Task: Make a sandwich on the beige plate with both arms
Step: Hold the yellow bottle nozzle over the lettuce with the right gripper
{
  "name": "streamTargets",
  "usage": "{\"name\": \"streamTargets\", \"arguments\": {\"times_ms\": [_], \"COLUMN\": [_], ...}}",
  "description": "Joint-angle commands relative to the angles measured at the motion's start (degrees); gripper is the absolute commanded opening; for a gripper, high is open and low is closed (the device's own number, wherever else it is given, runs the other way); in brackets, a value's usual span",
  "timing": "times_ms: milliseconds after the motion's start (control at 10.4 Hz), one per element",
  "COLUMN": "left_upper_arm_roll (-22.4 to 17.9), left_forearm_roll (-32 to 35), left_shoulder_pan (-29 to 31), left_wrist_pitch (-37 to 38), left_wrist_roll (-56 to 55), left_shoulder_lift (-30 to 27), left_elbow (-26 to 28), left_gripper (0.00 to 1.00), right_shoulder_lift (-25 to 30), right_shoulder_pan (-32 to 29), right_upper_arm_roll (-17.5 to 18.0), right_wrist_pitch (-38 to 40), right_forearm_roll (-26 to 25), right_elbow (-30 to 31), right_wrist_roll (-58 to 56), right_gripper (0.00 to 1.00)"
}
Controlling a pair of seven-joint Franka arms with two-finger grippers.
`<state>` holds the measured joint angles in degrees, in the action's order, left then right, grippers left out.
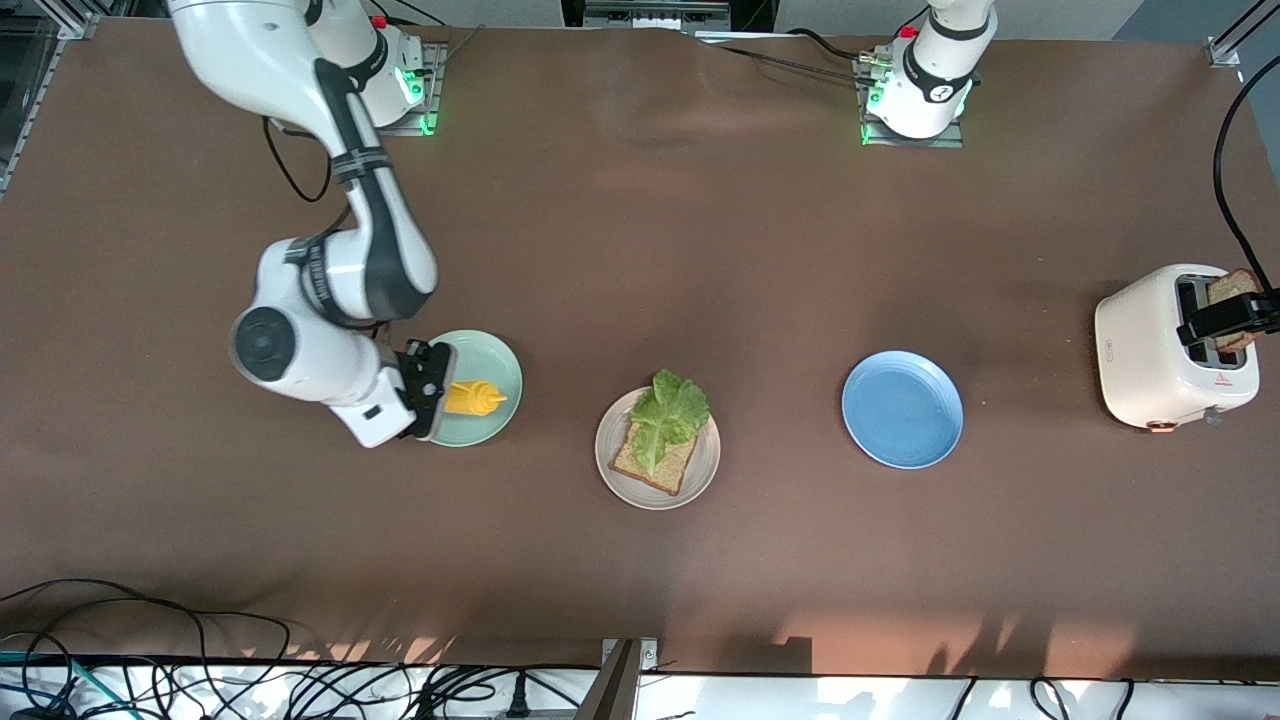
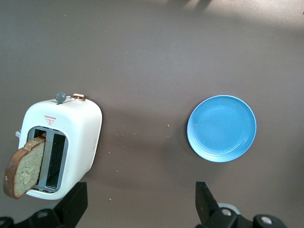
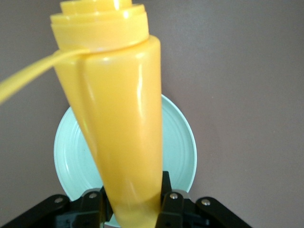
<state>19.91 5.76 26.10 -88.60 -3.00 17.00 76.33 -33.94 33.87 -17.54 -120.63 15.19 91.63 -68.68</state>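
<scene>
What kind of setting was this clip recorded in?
Probably a robotics lab bench staged as a kitchen: bundled cables along the edge of the brown table, arm bases bolted to it, and a toaster, plates and sandwich items as props.

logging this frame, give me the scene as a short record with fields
beige plate: mid-table, holds one bread slice with lettuce leaf on top
right gripper: shut on yellow mustard bottle, over mint-green plate
left gripper: open, above toaster
toaster: at the left arm's end of the table, second bread slice sticking up from one slot
blue plate: bare, between beige plate and toaster
sandwich state: no top slice yet
</scene>
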Motion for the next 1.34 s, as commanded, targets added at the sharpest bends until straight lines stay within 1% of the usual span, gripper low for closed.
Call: {"name": "streamTargets", "arguments": {"times_ms": [0,192,383,479,671,863,959,1054,1246], "left_upper_arm_roll": [-0.1,-0.1,-0.1,-0.1,-0.1,-0.1,-0.1,-0.1,-0.1], "left_forearm_roll": [-1.2,-1.2,-1.2,-1.2,-1.2,-1.2,-1.2,-1.2,-1.2], "left_shoulder_pan": [0.4,0.4,0.4,0.4,0.4,0.4,0.4,0.4,0.4], "left_wrist_pitch": [0.3,0.3,0.3,0.3,0.7,0.9,0.9,0.9,0.9], "left_wrist_roll": [1.4,1.4,1.3,1.2,1.2,1.2,1.1,1.1,0.9], "left_shoulder_lift": [-0.7,-0.7,-0.8,-0.9,-1.0,-1.1,-1.1,-1.1,-1.0], "left_elbow": [0.2,0.3,0.3,0.3,0.2,0.1,0.0,-0.1,-0.1], "left_gripper": [1.00,1.00,1.00,1.00,1.00,1.00,1.00,1.00,1.00], "right_shoulder_lift": [-2.8,-5.5,-9.8,-12.5,-19.7,-22.9,-24.0,-24.5,-24.8], "right_shoulder_pan": [4.3,10.0,14.9,18.1,25.0,27.1,28.8,30.3,30.5], "right_upper_arm_roll": [-1.5,-4.8,-8.0,-10.8,-16.7,-18.2,-19.5,-21.2,-21.4], "right_wrist_pitch": [0.3,0.5,0.7,0.7,3.3,3.5,3.6,3.6,3.6], "right_forearm_roll": [-8.2,-13.2,-14.0,-14.1,-17.3,-19.7,-21.1,-21.3,-21.3], "right_elbow": [-4.4,-6.8,-10.8,-12.6,-18.3,-20.1,-20.0,-20.0,-20.0], "right_wrist_roll": [6.3,11.4,15.3,16.8,21.1,23.1,23.2,23.8,24.0], "right_gripper": [0.00,0.00,0.00,0.00,0.00,0.00,0.00,0.00,0.00]}}
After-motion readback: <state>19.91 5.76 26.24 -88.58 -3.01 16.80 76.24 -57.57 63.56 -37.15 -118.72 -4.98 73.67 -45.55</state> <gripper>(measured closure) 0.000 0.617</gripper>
